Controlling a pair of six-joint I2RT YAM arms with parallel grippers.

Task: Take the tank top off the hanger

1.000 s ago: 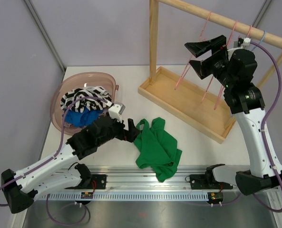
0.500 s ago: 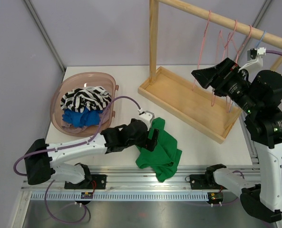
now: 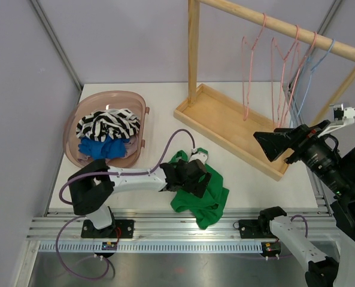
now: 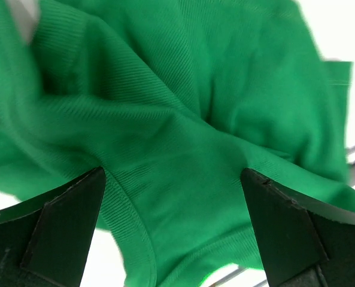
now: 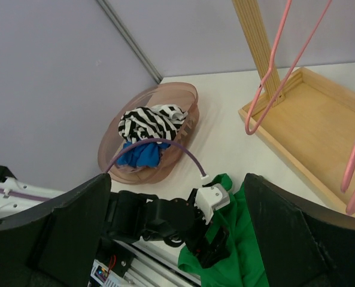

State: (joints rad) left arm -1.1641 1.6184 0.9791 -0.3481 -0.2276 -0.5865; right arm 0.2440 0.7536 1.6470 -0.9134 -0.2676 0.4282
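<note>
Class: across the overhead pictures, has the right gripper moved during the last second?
Yes. The right gripper has moved from the wooden rail toward the near corner of the tray.

left gripper [image 3: 196, 177] stretched forward and low, jaws spread wide; right gripper [image 3: 272, 145] raised, equally wide.

A green ribbed tank top [image 3: 208, 194] is seen off any hanger, crumpled in a loose heap on the white surface [image 3: 165, 101] near its front edge. Bare pink wire hangers [image 3: 246, 78] are hung side by side on the wooden rail [image 3: 273, 25].
</note>
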